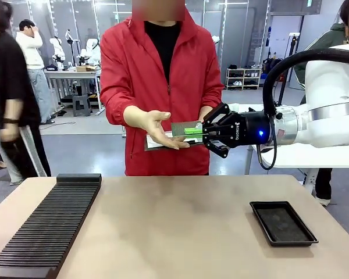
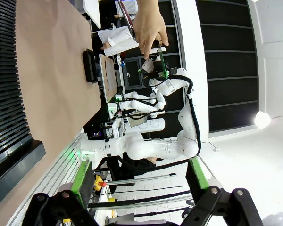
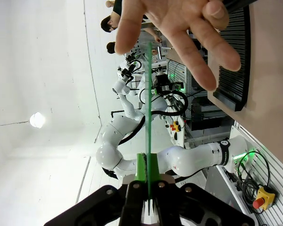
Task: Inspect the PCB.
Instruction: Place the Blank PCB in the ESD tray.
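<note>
My right gripper (image 1: 202,133) reaches across the table at chest height and is shut on the PCB (image 1: 185,128), a small grey-green board with a bright green edge, held flat. In the right wrist view the PCB (image 3: 147,117) runs edge-on as a thin green line away from my right gripper (image 3: 147,188). A person's open hand (image 1: 154,125) lies palm up at the board's far end, and the hand (image 3: 179,28) spreads over that end. My left gripper (image 2: 140,181) is open, nothing between its fingers (image 2: 82,181).
The person in a red jacket holds a clipboard (image 1: 154,142) with white paper just under the board. A shallow black tray (image 1: 282,222) lies on the table at the right. A long black slotted rack (image 1: 46,224) runs along the left side. Other people stand far behind.
</note>
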Robot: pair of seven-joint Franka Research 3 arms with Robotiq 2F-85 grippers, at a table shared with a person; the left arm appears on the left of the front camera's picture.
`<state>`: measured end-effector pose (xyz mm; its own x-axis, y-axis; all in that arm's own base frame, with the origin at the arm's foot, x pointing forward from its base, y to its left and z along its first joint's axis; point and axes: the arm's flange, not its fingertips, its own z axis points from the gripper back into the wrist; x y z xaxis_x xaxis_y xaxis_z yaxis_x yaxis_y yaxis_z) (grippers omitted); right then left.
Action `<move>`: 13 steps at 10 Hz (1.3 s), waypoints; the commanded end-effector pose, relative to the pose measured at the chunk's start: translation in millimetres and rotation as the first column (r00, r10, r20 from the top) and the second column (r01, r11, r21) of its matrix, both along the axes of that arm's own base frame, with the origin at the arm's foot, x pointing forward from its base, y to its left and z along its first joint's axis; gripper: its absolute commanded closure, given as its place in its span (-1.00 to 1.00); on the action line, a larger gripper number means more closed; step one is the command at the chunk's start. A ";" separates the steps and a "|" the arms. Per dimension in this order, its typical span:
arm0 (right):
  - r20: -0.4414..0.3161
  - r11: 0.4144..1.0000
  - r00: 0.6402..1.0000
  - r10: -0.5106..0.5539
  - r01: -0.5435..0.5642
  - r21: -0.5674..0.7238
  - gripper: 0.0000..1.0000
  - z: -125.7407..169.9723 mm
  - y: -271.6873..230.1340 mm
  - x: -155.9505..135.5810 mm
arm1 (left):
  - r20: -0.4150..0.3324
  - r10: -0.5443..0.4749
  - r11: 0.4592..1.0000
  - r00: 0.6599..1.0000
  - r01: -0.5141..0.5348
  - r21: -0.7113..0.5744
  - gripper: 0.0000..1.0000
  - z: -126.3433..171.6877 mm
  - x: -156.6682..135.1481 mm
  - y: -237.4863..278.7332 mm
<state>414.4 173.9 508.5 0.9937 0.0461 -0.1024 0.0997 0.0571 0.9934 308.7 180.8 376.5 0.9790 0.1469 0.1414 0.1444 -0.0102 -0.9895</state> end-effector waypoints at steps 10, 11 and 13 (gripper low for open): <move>0.147 0.983 0.987 -0.057 0.082 -0.166 0.95 -27.1 -75.1 -13.6 | -0.004 -0.004 1.000 1.000 0.004 0.007 -1.00 2.5 -4.4 -0.7; 0.181 0.967 0.982 -0.049 0.092 -0.239 0.95 -32.3 -90.6 -15.8 | -0.004 -0.004 1.000 1.000 0.004 0.007 -1.00 2.5 -4.4 -0.7; 0.175 0.949 0.984 -0.033 0.085 -0.303 0.95 -42.4 -133.5 -16.8 | -0.004 -0.004 1.000 1.000 0.004 0.007 -1.00 2.5 -4.4 -0.7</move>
<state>399.2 51.7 468.8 0.9988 -0.0179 0.0454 -0.0367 0.3379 0.9405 308.7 180.9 376.5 0.9790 0.1472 0.1412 0.1443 -0.0103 -0.9895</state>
